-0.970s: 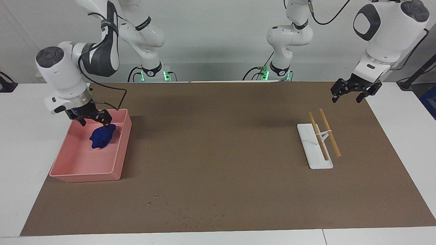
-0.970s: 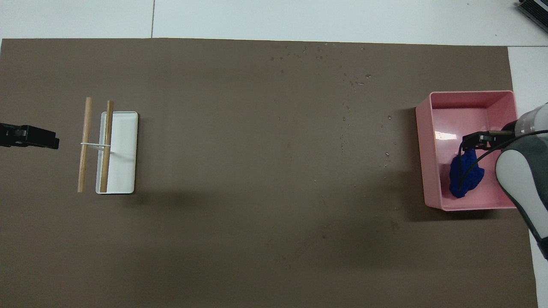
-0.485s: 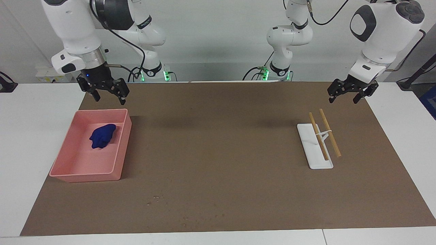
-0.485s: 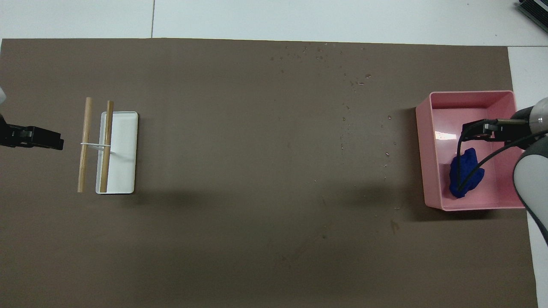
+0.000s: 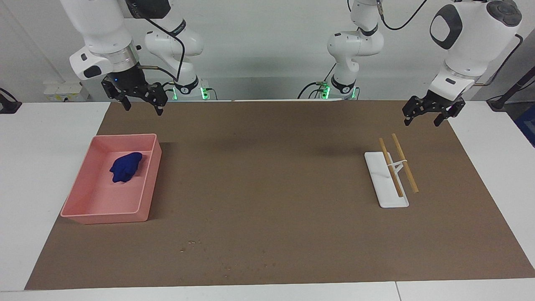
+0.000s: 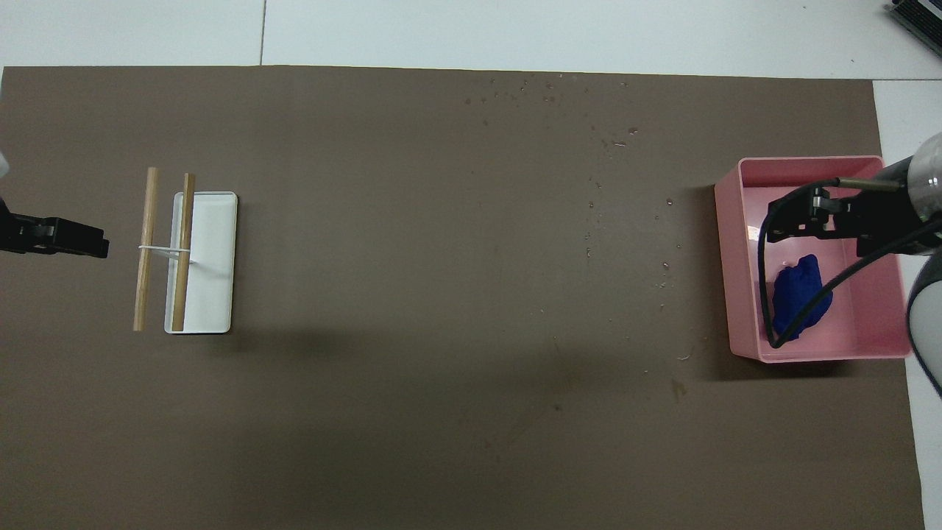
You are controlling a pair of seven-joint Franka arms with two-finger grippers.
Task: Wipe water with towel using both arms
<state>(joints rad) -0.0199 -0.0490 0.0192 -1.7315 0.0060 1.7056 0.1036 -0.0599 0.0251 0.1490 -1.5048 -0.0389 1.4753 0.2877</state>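
The right hand (image 5: 141,103) hangs in the air with its fingers spread wide and nothing between them, raised over the pink tray (image 5: 151,167) at the right arm's end of the surface; in the overhead view the right hand (image 6: 791,221) covers the tray's (image 6: 809,165) middle, while the facing view shows it well clear of the rim. The towel (image 5: 125,166), a small dark blue wad, lies loose inside that tray on its floor, in the half nearer to the robots, touched by neither hand; from above the towel (image 6: 804,293) is crossed by the arm's black cable (image 6: 769,294). The left hand (image 5: 425,116) is also wide open and holds nothing, up in the air over the edge of the brown mat (image 5: 267,188) at the left arm's end of the surface. Near it, a white stand (image 5: 382,186) rests on the mat with two wooden sticks (image 5: 399,167) propped across it. Small water droplets (image 6: 603,140) are scattered on the mat toward the surface's edge farthest from the robots, between the tray and the mat's middle.
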